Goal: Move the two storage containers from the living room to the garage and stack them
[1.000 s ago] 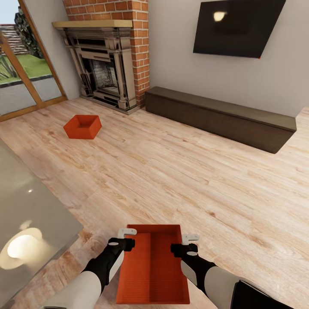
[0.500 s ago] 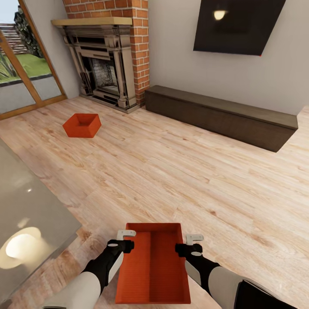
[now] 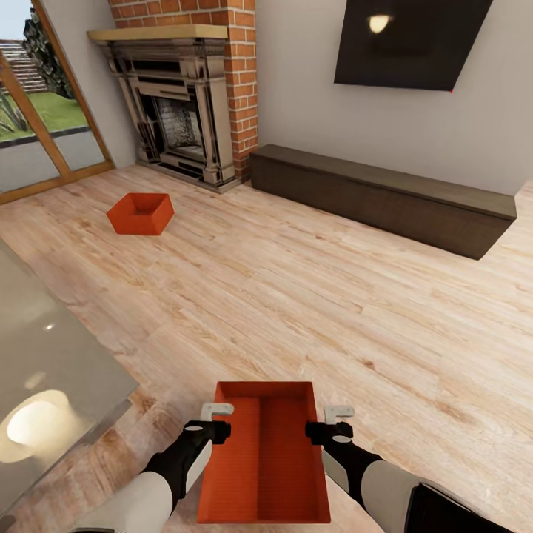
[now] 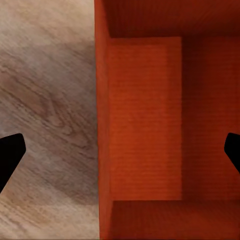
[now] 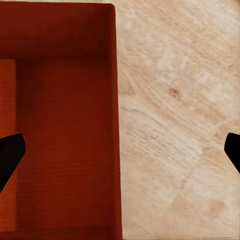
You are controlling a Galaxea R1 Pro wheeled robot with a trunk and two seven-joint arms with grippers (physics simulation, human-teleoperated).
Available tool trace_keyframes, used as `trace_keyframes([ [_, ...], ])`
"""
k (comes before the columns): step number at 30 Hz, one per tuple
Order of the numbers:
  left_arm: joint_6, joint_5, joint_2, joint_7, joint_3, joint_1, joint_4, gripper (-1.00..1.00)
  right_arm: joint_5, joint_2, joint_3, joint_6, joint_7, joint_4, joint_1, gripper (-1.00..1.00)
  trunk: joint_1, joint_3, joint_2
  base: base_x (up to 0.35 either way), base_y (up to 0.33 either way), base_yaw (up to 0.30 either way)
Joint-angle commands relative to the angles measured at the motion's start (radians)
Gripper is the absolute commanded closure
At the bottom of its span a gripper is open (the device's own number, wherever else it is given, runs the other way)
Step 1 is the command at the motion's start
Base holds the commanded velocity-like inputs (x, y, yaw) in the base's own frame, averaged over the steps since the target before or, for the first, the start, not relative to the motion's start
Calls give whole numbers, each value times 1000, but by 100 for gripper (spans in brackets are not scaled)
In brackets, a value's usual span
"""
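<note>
Head view | near bin (image 3: 263, 459) low before robot, between both arms | left gripper (image 3: 210, 423) and right gripper (image 3: 332, 423) each spread wide astride a long wall, likely for a two-arm lift | far bin (image 3: 140, 213) near fireplace (image 3: 174, 118), on wood floor (image 3: 311, 296)

Wrist views share near container (image 4: 145, 120)

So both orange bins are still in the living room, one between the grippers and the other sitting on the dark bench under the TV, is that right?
Not quite. The other bin sits on the wood plank floor near the fireplace, not on the dark bench, as the head view shows. The nearer bin is between the left gripper and right gripper.
</note>
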Motion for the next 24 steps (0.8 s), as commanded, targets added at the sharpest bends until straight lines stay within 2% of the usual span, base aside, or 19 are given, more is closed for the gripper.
trace_keyframes([
  [1,6,13,0,2,2,0,1,-100,-11,1,9,-2,-4,5,3,-100,4,-4,-8,0,0,0],
  [5,6,43,0,3,0,0,22,-100,-11,1,9,-11,-4,19,29,-100,19,-16,-36,0,0,0],
  [14,4,45,1,7,0,0,54,-100,-1,3,11,-43,-3,23,83,-100,54,-45,-99,0,0,0],
  [24,4,46,4,7,0,0,74,-100,1,3,12,-47,-2,23,90,-100,92,-76,-169,0,0,0],
])
